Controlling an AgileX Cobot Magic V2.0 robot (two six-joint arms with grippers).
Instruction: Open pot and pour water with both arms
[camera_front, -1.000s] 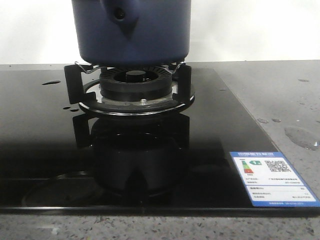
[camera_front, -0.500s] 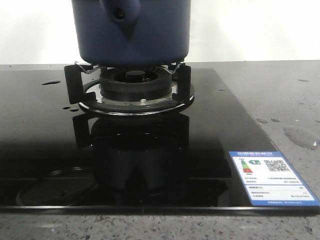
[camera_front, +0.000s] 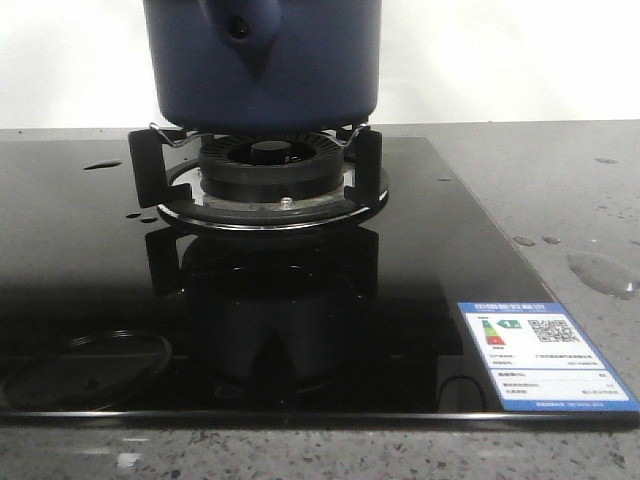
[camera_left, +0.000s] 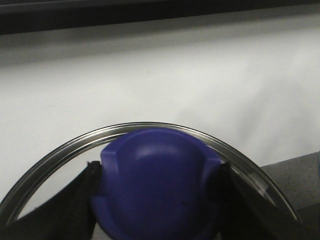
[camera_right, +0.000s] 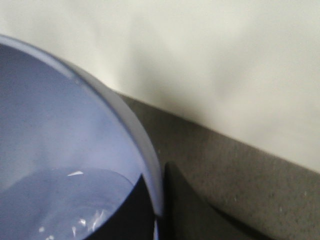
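With the lid knob (camera_left: 157, 182) clamped between the left gripper (camera_left: 157, 200) fingers and the right gripper (camera_right: 162, 210) pinching the bowl (camera_right: 75, 165) rim, the lid is best carried clear of the pot (camera_front: 262, 62), at top centre of the front view, before pouring.

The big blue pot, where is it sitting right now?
In the front view, the pot sits top centre on the black burner stand of the glossy stovetop.
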